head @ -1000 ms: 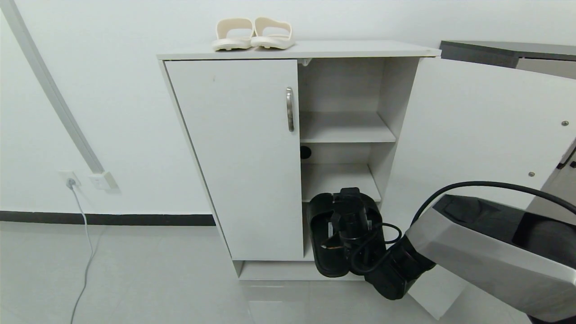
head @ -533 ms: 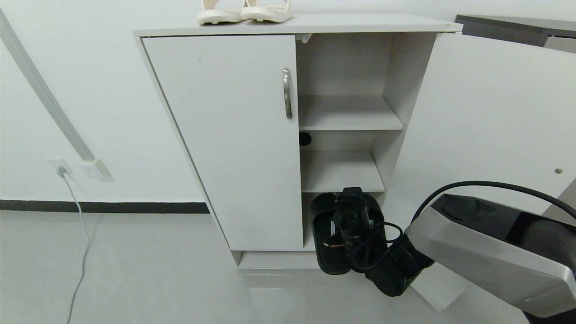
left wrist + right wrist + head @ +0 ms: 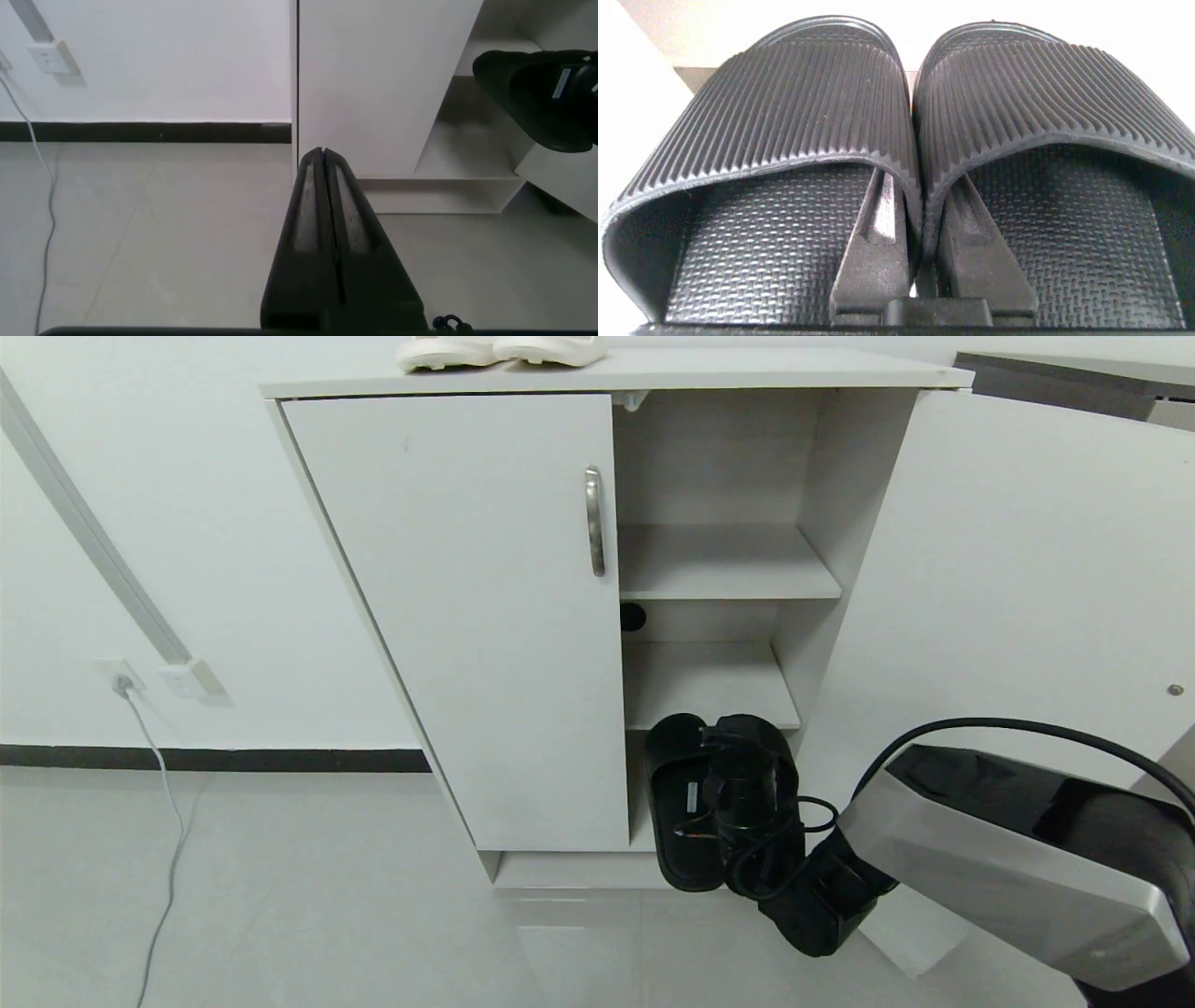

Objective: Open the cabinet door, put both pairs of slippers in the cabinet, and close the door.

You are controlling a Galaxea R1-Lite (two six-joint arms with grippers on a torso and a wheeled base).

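A white cabinet [image 3: 485, 616] stands against the wall with its right door [image 3: 1008, 579] swung open and its left door shut. My right gripper [image 3: 724, 775] is shut on a pair of black slippers [image 3: 686, 812], pinching the two inner strap edges together, at the mouth of the lowest compartment. In the right wrist view a finger [image 3: 878, 247] lies inside each black slipper [image 3: 1036, 121]. A cream pair of slippers [image 3: 499, 350] rests on the cabinet top. My left gripper [image 3: 323, 154] is shut and empty, low over the floor before the cabinet's left door [image 3: 374, 84].
Two bare shelves [image 3: 719, 565] lie above the lowest compartment. A metal handle [image 3: 594, 521] is on the shut left door. A wall socket with a grey cable [image 3: 159, 803] is on the left. Tiled floor lies open in front. A grey unit [image 3: 1074, 378] stands at the far right.
The head camera has come closer and lower, so the cabinet looks bigger. My right gripper has carried the black slippers a little nearer to the lowest compartment.
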